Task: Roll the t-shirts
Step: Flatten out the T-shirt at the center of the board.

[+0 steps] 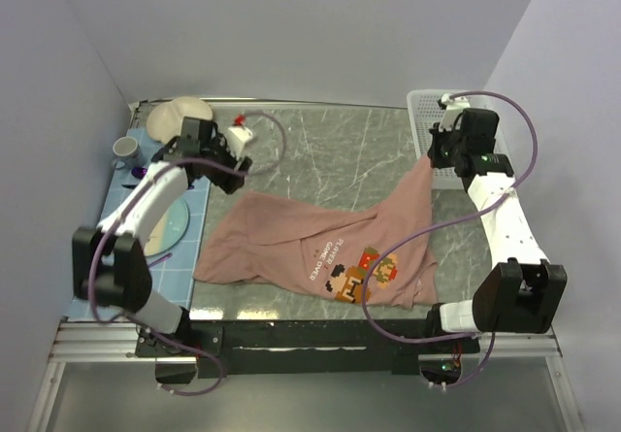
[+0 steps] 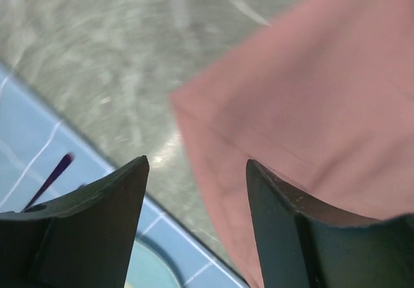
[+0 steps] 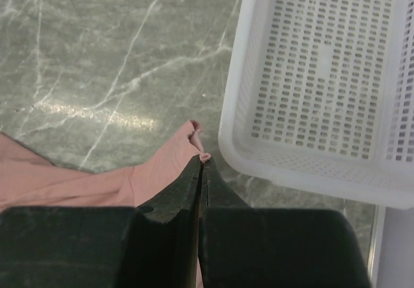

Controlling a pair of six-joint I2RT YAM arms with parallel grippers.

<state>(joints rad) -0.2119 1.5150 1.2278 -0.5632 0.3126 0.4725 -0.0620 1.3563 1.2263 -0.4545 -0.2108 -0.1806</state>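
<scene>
The dusty-pink t-shirt (image 1: 310,243) lies crumpled on the marble table, its pixel-art print (image 1: 364,272) facing up near the front. My right gripper (image 1: 430,160) is shut on one corner of it and holds that corner up off the table, beside the basket. In the right wrist view a small bunch of the t-shirt (image 3: 162,171) sticks out past the closed right gripper (image 3: 202,161). My left gripper (image 1: 236,172) hovers open over the shirt's far-left corner. The left wrist view shows the t-shirt (image 2: 310,107) lying under the spread left gripper (image 2: 197,171), with nothing held.
A white perforated basket (image 1: 423,112) stands at the back right, close to the right gripper (image 3: 323,74). Along the left edge a blue mat (image 1: 194,238) carries a plate (image 1: 177,220), a mug (image 1: 126,148) and a beige object (image 1: 179,114).
</scene>
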